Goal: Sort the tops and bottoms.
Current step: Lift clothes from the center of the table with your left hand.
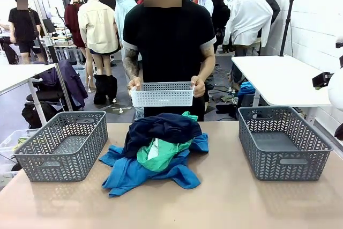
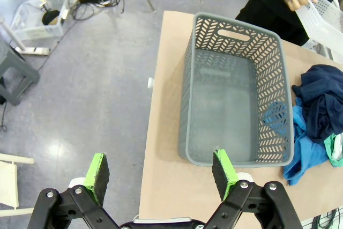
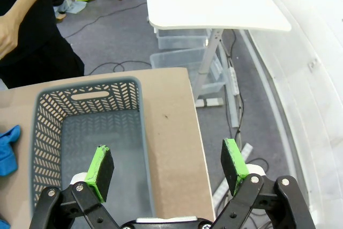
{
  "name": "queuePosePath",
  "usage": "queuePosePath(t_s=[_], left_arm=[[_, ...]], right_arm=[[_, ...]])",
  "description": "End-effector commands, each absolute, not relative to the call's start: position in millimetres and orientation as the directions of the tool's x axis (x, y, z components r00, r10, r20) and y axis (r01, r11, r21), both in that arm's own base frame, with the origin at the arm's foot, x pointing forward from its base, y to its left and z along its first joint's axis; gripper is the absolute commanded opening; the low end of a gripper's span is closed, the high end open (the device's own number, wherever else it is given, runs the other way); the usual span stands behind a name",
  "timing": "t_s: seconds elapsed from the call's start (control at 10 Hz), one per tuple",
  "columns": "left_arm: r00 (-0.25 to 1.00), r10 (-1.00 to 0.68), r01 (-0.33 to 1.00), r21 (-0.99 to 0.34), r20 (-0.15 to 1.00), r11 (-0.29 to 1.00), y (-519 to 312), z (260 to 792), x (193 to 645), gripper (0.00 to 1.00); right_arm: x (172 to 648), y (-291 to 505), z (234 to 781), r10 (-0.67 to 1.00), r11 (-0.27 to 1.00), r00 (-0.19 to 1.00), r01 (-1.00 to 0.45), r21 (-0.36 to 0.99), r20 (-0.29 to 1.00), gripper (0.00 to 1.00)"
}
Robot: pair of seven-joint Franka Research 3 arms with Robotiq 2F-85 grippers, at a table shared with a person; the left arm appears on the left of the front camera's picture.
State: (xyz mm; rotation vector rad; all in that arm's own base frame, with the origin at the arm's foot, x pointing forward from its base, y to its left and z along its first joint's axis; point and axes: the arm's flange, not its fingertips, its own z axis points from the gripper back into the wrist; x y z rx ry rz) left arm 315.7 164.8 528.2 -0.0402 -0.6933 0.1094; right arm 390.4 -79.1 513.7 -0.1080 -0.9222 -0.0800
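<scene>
Nothing looks sorted yet: the tops and bottoms (image 1: pixel 158 154) lie heaped mid-frame between the empty left basket (image 1: pixel 53 165) and right basket (image 1: pixel 292 165), while the left gripper (image 2: pixel 161 170) and right gripper (image 3: pixel 166 163) hold nothing, jaws spread wide.

We see garments (image 1: pixel 161 143) of soft matt cloth, a smooth matt bench (image 1: pixel 230 202), grey baskets (image 1: pixel 80 148) of matt plastic, a white basket (image 1: pixel 162 96) likewise plastic.
</scene>
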Motion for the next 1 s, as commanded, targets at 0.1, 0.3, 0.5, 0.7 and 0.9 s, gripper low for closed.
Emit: queuePosePath(t_s=[0.1,0.3,0.5,0.7,0.9], left_arm=[[0.765,0.114,-0.091,-0.069,0.634,0.993,166.1,528.3,314.1,1.0],[0.765,0.114,-0.091,-0.069,0.634,0.993,166.1,528.3,314.1,1.0],[0.765,0.114,-0.091,-0.069,0.634,0.993,166.1,528.3,314.1,1.0],[0.765,0.114,-0.091,-0.069,0.634,0.993,166.1,528.3,314.1,1.0],[0.765,0.114,-0.091,-0.069,0.634,0.993,166.1,528.3,314.1,1.0]], right_arm=[[391.2,-77.0,512.0,-0.02,0.991,0.61,0.12,-0.067,0.792,1.0],[391.2,-77.0,512.0,-0.02,0.991,0.61,0.12,-0.067,0.792,1.0],[391.2,-77.0,512.0,-0.02,0.991,0.61,0.12,-0.067,0.792,1.0],[391.2,-77.0,512.0,-0.02,0.991,0.61,0.12,-0.067,0.792,1.0],[391.2,-77.0,512.0,-0.02,0.991,0.61,0.12,-0.067,0.792,1.0]])
